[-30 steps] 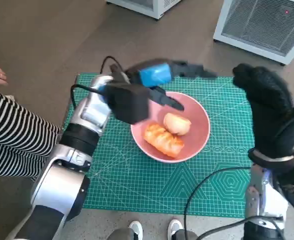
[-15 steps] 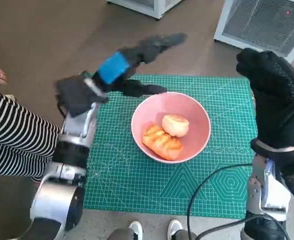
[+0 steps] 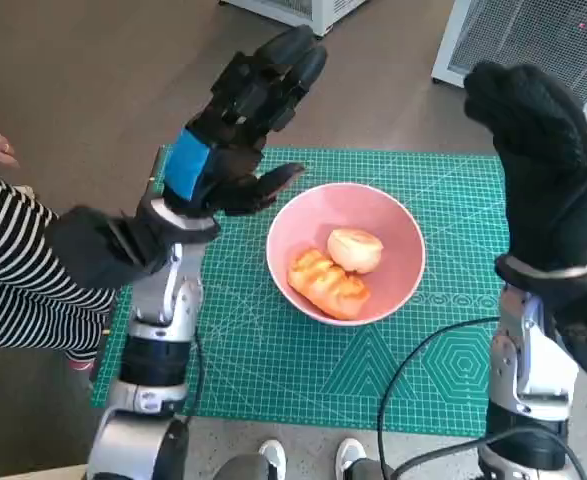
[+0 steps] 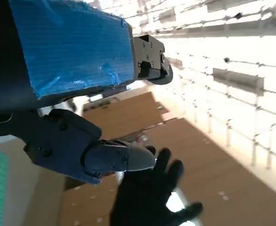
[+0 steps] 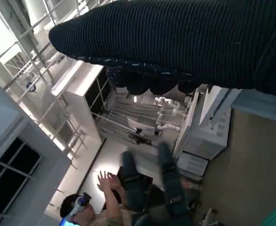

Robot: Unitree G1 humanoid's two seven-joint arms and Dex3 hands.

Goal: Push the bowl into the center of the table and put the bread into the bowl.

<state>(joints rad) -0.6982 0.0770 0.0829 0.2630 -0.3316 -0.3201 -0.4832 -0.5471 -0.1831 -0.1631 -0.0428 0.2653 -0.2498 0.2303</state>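
A pink bowl (image 3: pixel 398 232) sits near the middle of the green cutting mat (image 3: pixel 273 360). Two pieces of bread lie inside it: a ridged golden loaf (image 3: pixel 326 283) and a pale round roll (image 3: pixel 355 249). My left hand (image 3: pixel 235 125) is raised high, left of the bowl, fingers spread and holding nothing; in the left wrist view its blue-taped back (image 4: pixel 67 44) and black fingers (image 4: pixel 114 157) point at the ceiling. My gloved right hand (image 3: pixel 539 160) is lifted to the right of the bowl, also empty, and shows as a dark band (image 5: pixel 185 42) in the right wrist view.
A person in striped trousers (image 3: pixel 18 275) sits at the left edge. White appliances (image 3: pixel 533 45) stand on the floor beyond the mat. A black cable (image 3: pixel 423 370) crosses the mat's front right. The right glove (image 4: pixel 152 197) shows in the left wrist view; a seated person (image 5: pixel 88 209) in the right.
My left hand has swung up and back from over the bowl to a raised position left of it. The right hand has stayed lifted. Bowl and bread have not moved.
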